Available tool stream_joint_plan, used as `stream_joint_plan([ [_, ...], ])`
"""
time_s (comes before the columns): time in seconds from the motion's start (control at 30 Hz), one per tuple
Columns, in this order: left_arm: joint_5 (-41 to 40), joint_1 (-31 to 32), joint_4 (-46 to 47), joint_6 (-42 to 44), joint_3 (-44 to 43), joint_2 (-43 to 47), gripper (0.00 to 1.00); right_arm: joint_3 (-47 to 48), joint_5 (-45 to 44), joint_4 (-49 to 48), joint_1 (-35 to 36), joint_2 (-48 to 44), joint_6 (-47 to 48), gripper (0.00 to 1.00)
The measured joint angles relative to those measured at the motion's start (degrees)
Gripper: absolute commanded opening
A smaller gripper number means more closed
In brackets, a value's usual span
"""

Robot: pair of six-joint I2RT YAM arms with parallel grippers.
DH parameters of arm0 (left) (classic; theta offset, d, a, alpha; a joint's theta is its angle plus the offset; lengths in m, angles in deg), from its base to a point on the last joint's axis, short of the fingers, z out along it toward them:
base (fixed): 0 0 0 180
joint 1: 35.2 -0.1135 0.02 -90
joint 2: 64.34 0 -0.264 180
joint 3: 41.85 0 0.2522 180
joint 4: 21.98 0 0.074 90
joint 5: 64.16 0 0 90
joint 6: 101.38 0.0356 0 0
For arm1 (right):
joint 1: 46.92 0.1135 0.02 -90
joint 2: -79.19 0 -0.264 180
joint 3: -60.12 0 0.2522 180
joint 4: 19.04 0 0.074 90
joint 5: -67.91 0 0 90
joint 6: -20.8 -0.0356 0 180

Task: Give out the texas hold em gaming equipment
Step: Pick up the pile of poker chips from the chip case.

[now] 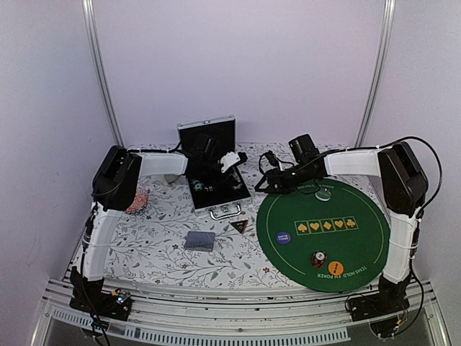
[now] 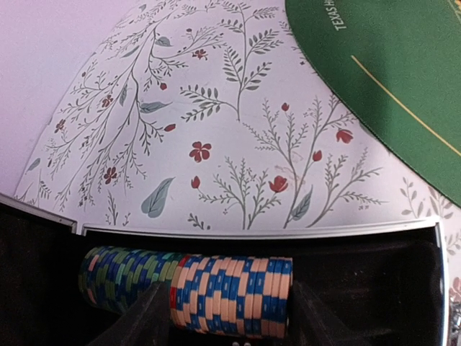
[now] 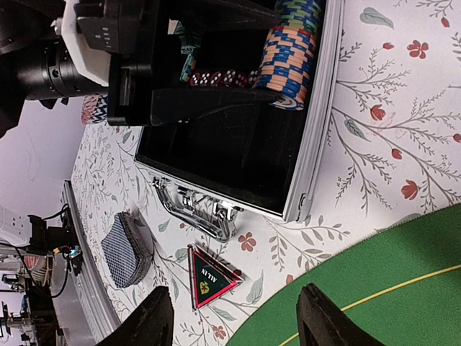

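left pincer (image 2: 229,306) straddles the orange-blue chip stack (image 2: 230,277) in the case (image 2: 252,232); can't tell if it grips. right pincer (image 3: 236,303) hangs open.

The white-and-black left arm (image 1: 97,241) and its matching right arm (image 1: 400,245) have white tubular links, boxy black joint housings and thin black trailing cables (image 1: 434,173). The matte black wedge-shaped fingers (image 3: 148,321) are plain. A white block with a black lens (image 3: 86,32) sits at the left wrist.

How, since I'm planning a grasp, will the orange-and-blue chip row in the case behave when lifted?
Probably loose: the chip row is separate discs on edge, so it may buckle unless squeezed endwise. Spilled chips could roll. The case likely steadies it.
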Motion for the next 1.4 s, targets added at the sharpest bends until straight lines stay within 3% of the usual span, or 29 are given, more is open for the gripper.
stream_joint_plan([
  [0.27, 5.0, -0.3, 0.7, 2.6, 2.3, 0.8, 0.56, -0.1, 0.2, 0.0, 0.0, 0.0, 0.1, 0.62],
  [0.43, 6.2, -0.4, 0.5, 3.6, 2.8, 1.0, 0.63, -0.1, 0.4, 0.0, 0.0, 0.0, 0.1, 0.62],
  [0.57, 5.0, -0.3, -0.5, 3.6, 3.0, 1.0, 0.7, -0.1, 0.7, 0.0, 0.0, 0.0, 0.1, 0.62],
  [0.9, 2.6, -0.6, -4.6, 1.9, -0.6, -0.8, 0.7, -0.2, 1.1, 0.0, 0.0, 0.0, 0.1, 0.62],
  [1.23, 4.3, -0.7, -6.5, 1.3, -4.4, -3.3, 0.6, -0.2, 1.2, 0.0, 0.0, 0.0, 0.2, 0.63],
  [1.4, 5.0, -0.9, -9.0, 1.4, -8.6, -5.5, 0.31, -0.2, 1.2, 0.0, 0.0, 0.0, 0.2, 0.63],
])
